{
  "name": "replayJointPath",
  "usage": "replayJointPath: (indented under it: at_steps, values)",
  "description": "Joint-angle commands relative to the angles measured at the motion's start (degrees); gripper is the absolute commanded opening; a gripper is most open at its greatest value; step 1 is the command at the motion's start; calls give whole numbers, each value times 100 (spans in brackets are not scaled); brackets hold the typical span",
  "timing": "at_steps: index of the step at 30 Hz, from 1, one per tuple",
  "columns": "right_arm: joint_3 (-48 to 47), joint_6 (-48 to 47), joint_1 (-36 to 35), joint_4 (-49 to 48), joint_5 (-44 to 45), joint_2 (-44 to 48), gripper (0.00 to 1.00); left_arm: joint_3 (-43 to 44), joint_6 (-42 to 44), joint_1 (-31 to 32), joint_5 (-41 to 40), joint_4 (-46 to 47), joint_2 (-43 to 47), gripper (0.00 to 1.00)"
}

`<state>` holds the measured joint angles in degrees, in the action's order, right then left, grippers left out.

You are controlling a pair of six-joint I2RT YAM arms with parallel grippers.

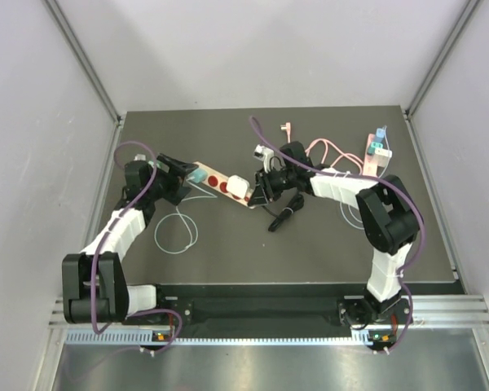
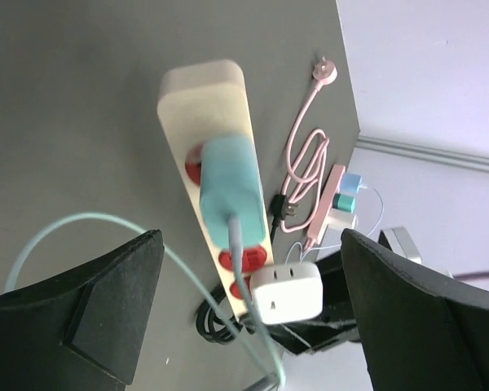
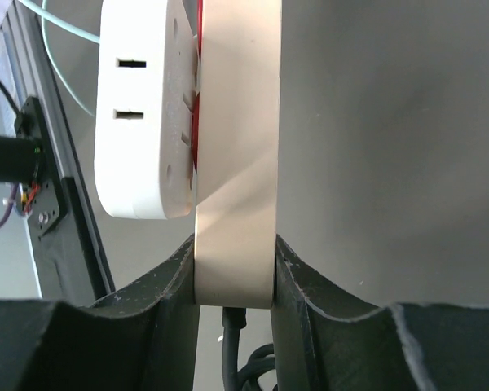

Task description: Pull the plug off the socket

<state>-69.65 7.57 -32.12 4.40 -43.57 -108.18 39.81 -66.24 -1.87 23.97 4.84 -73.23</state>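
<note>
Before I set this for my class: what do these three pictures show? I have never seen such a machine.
Two robot arms are bolted to a dark table. One picture looks down from above; the other two come from cameras on each wrist. The right gripper is clamped on the end of a cream plastic power strip with red sockets. A teal plug and a white square adapter sit in it. The left gripper, open, faces the teal plug. A pink cable lies further back.

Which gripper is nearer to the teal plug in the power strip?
Left. The left gripper is open right at the teal plug, not gripping it. The right gripper is shut on the power strip's opposite end, beyond the white adapter.
</note>
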Motion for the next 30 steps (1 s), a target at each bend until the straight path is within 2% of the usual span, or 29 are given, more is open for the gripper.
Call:
replayJointPath:
  at_steps: [1, 6, 12, 17, 20, 23, 24, 26, 28, 30]
  values:
    - [-31, -353, -128, -467, -204, 561, 0, 53, -100, 116, -507, 316, 11, 94]
    - [-40, -344, -224, -458, -248, 623, 0, 79, -100, 335, -823, 307, -60, 90]
    - [4, -327, -313, -475, -257, 649, 0, 106, -161, 442, -964, 342, -183, 77]
    - [-14, -283, -365, -502, -275, 649, 0, 158, -109, 468, -1104, 246, -270, 61]
    - [-5, -256, -374, -511, -292, 658, 0, 290, 5, 477, -1236, 96, -358, 58]
    - [21, -221, -383, -546, -292, 684, 0, 369, 41, 486, -1245, 69, -420, 43]
    - [30, -195, -383, -546, -292, 684, 0, 387, 67, 494, -1237, 70, -446, 34]
    - [56, -186, -383, -555, -292, 693, 0, 422, 93, 512, -1210, 87, -499, 22]
    - [65, -204, -374, -563, -301, 702, 0, 448, 164, 512, -1175, 78, -517, 0]
    - [74, -265, -383, -546, -310, 719, 3, 440, 277, 512, -1131, 113, -490, 0]
